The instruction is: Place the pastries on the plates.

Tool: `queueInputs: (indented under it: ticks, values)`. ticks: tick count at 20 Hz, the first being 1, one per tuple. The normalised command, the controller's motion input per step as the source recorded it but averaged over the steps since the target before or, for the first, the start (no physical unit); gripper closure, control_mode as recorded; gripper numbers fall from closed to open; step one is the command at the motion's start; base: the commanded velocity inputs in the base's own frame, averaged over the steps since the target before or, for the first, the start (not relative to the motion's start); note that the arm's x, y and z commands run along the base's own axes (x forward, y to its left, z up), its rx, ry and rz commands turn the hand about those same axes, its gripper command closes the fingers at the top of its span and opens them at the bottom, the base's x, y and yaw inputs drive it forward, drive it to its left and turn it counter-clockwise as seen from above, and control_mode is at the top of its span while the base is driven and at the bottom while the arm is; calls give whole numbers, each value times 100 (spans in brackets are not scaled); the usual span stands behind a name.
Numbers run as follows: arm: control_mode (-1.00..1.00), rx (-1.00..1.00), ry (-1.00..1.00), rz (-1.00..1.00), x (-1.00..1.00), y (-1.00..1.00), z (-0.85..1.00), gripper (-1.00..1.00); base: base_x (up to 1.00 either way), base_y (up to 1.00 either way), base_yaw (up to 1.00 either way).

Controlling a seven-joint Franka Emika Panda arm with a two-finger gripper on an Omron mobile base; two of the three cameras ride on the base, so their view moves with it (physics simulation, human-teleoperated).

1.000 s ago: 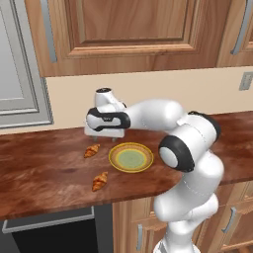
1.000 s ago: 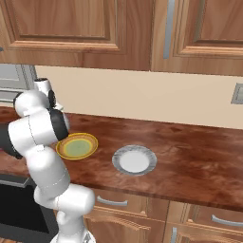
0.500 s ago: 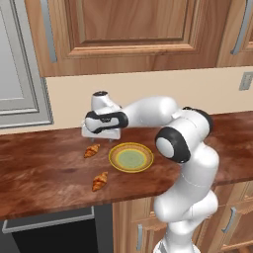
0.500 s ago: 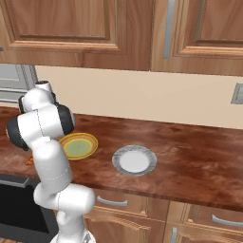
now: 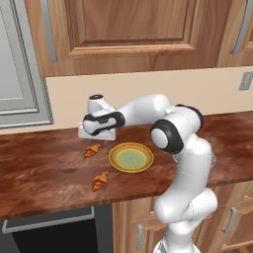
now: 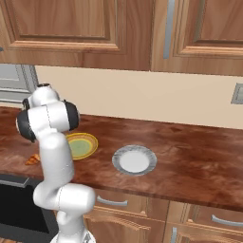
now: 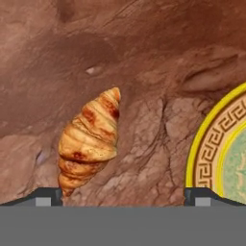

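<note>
Wooden cabinets run above a dark, mottled brown bench [image 5: 44, 168], and everything I need sits on its top. Of the two plates, the yellow-rimmed plate [image 5: 131, 157] lies near the middle of my reach, and the grey-white plate [image 6: 134, 160] lies well apart from it on the far side, bare. Both croissants are off the plates: the far croissant [image 5: 91, 150] lies just beside the yellow rim, and the near croissant [image 5: 100, 181] lies closer to the bench's front edge.

My gripper [image 5: 98, 140] hangs directly over the far croissant. In the hand view the two dark tips stand wide apart and hold nothing. The pastry [image 7: 91, 139] sits inside that gap but close to one tip, while the other tip is over the plate's yellow rim [image 7: 204, 149].

To do this grasp well, I judge I should first shift sideways away from the plate, so the croissant is centred between the tips and the far tip does not land on the rim. The croissant's long axis runs roughly along my view, so the tips would close across its narrow width, which suits me. I should descend low before closing and squeeze gently, since a ridged, tapering shape may slip out.
</note>
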Motion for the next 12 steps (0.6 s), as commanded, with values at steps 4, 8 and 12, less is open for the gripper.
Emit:
queueInputs:
  ticks: [4,8,12]
  values:
    - [-100,0,0,-2,25,14,-25,-100,0,0,0]
    - [-100,0,0,-1,19,7,-32,-100,0,0,0]
    - [-100,1,0,-2,23,0,-25,-100,0,0,0]
